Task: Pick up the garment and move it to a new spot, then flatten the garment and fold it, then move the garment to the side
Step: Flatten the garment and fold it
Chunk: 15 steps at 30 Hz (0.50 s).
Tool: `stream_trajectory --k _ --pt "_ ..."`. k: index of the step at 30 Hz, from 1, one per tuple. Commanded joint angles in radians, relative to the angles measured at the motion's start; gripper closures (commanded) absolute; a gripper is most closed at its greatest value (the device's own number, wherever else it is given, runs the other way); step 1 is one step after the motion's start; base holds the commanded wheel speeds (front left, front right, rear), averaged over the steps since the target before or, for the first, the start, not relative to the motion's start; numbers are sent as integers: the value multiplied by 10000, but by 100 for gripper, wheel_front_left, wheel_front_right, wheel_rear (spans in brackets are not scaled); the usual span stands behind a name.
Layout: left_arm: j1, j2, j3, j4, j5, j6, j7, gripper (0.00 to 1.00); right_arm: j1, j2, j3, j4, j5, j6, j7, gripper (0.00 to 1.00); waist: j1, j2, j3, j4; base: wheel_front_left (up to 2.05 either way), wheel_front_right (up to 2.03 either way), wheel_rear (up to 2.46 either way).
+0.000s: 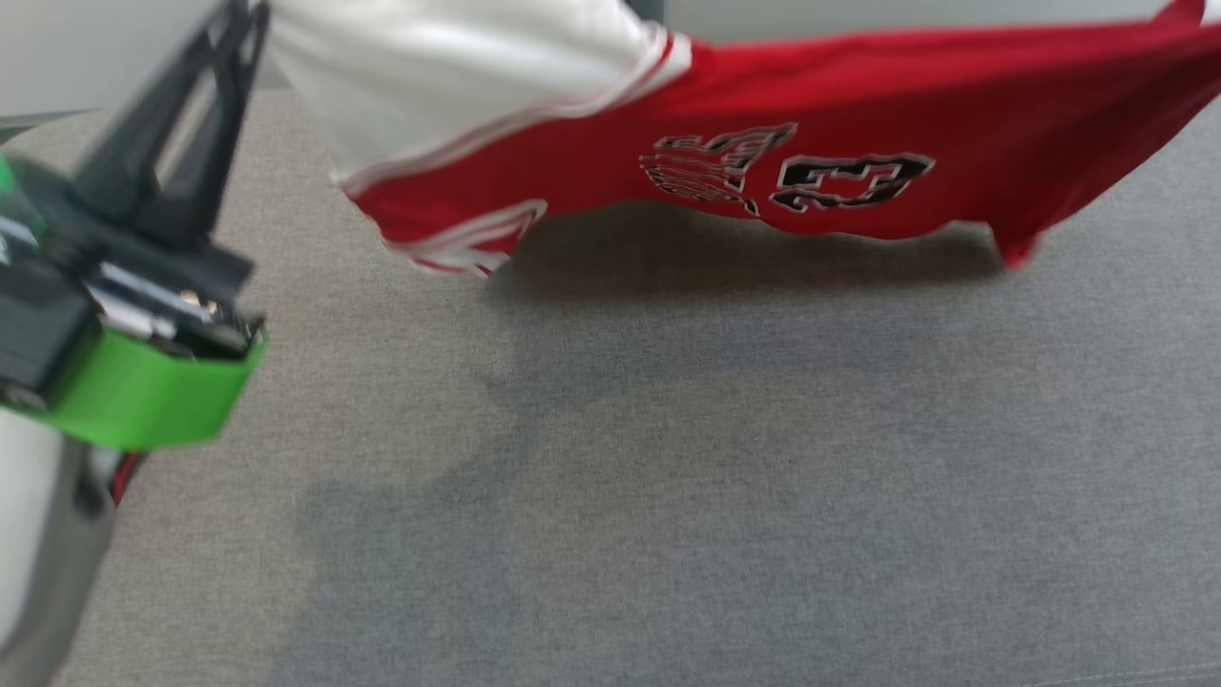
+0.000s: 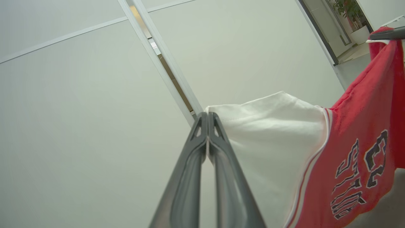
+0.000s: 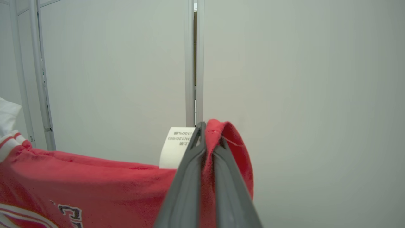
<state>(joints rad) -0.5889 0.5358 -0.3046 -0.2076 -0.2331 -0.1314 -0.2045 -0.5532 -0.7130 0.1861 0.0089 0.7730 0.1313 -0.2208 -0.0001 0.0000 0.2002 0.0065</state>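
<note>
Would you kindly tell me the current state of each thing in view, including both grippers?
Red and white printed jersey garment: held aloft, stretched out sideways, casting a shadow below.
Left gripper: shut on the garment's white sleeve.
Right gripper: shut on the garment's red edge.
White care label: sticking up beside the right gripper's fingers.
Grey woven fabric surface: flat, shaded under the garment.

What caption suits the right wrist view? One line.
Right gripper shut on a fold of the red-and-white fabric jersey, white care label alongside, pale wall panels behind.
</note>
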Motion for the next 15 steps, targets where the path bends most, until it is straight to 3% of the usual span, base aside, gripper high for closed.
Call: stream_trajectory --k 1,7,15 --pt "-710 134 -86 41 79 26 74 100 -454 -125 55 -99 -43 -10 118 100 1 0 211 -21 0 0 0" --pt "-3687 554 -606 593 -13 25 297 100 -2483 -332 47 70 -128 -10 802 100 1 0 790 -80 0 0 0" --pt "-7429 884 -2281 3008 45 27 33 100 -5565 249 771 1632 -109 -8 1858 100 1 0 2418 -44 0 0 0"
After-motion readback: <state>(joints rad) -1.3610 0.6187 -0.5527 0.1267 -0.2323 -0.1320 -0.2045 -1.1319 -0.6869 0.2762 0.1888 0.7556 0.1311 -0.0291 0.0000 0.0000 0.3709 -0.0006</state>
